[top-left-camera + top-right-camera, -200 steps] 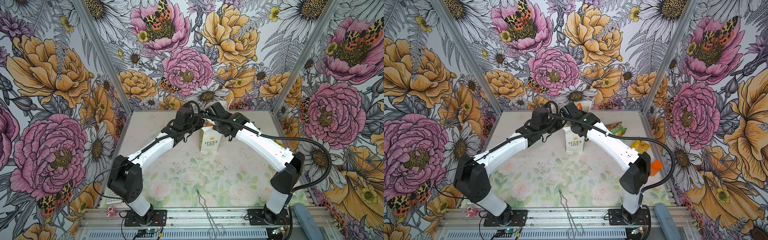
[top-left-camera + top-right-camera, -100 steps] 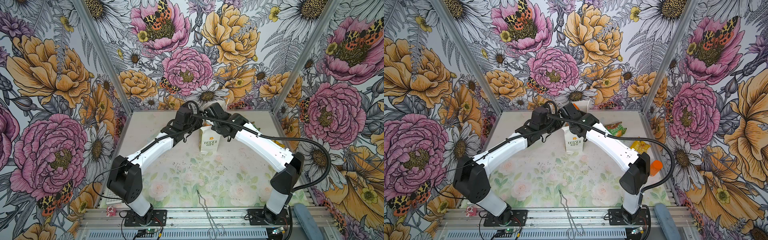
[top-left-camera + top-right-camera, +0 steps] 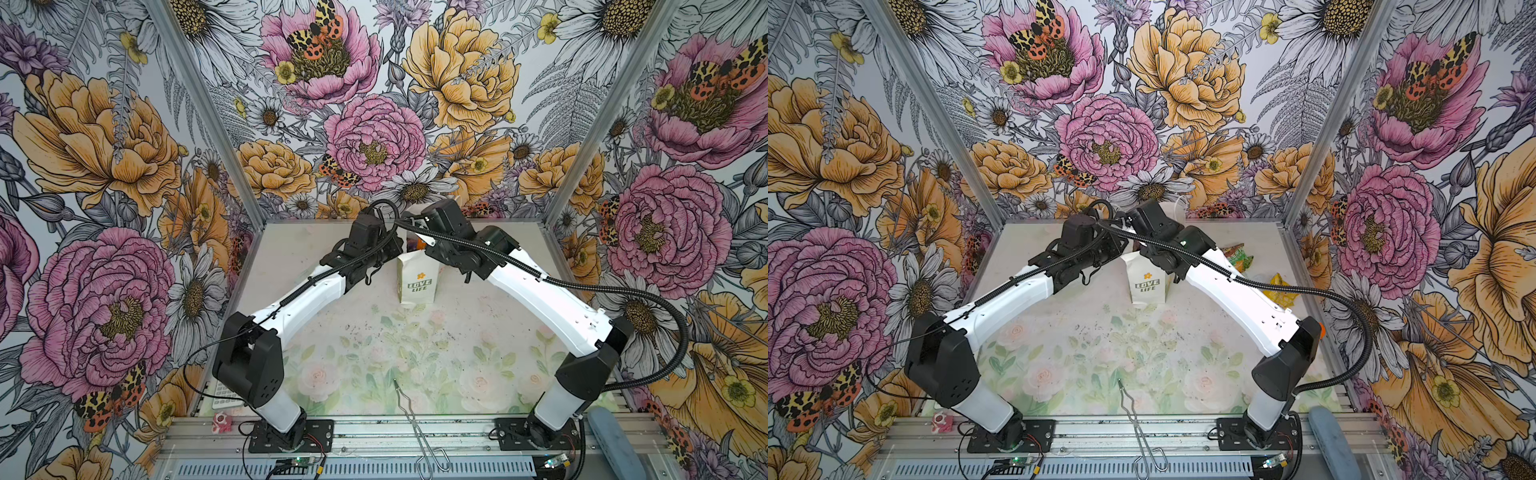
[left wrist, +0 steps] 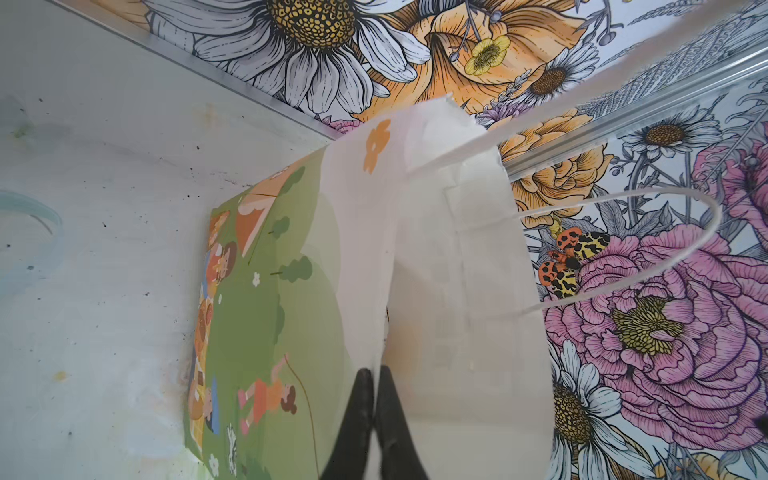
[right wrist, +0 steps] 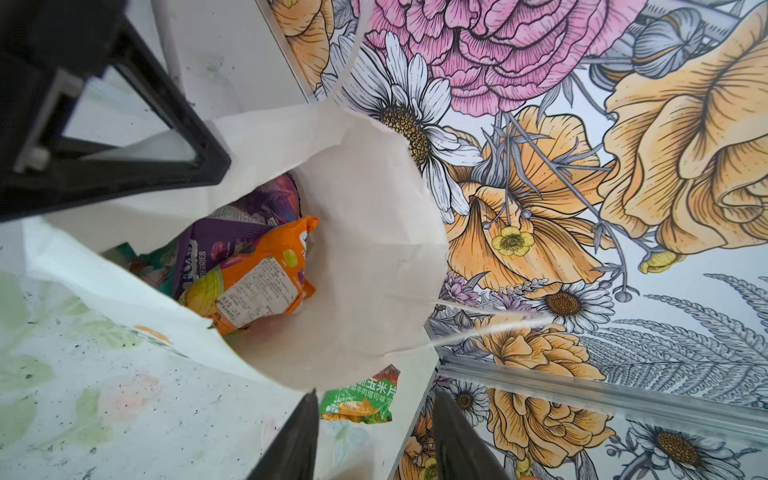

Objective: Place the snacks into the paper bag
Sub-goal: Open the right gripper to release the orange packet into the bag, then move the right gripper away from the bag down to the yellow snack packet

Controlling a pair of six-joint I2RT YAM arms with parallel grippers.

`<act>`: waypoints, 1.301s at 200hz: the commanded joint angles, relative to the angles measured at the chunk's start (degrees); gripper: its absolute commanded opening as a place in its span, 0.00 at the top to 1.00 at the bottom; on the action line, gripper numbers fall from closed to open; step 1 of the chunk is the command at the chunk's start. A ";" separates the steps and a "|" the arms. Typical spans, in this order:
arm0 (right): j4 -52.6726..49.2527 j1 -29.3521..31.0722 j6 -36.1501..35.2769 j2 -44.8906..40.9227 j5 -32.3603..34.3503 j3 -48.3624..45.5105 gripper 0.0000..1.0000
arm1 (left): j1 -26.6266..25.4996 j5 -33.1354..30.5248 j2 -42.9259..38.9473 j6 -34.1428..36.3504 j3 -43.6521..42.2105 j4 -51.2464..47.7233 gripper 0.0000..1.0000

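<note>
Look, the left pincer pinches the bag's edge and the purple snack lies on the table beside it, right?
No. The left pincer does pinch the edge of the paper bag, but the purple snack lies inside the bag; the right wrist view shows it.

The paper bag point(image 3: 417, 279) stands upright near the table's point(image 3: 374, 332) back edge, about midway along it, its LOVE LIFE print facing the front. My left arm point(image 3: 316, 291) reaches its top from the left, my right arm point(image 3: 540, 299) from the right; my own wrists hide the contact. Metal tongs point(image 3: 409, 409) lie across the front edge, a calculator point(image 3: 224, 392) at the front left corner.
</note>
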 commanded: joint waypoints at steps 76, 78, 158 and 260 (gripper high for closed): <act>7.51 -8.11 21.18 -14.78 -11.03 -7.36 0.20 | 1.06 -1.96 -3.00 0.96 -0.02 -2.57 1.00; 7.52 -8.54 21.81 -15.03 -11.33 -7.56 0.19 | 1.14 -1.93 -3.02 0.96 -0.04 -2.58 1.00; 7.53 -22.61 41.36 -18.12 -15.06 -15.09 0.09 | 2.24 -2.07 -3.59 0.70 -1.38 -2.76 1.00; 6.03 -51.53 69.11 -14.48 -31.56 -29.83 0.00 | 2.35 -1.73 -3.63 0.68 -1.69 -2.68 1.00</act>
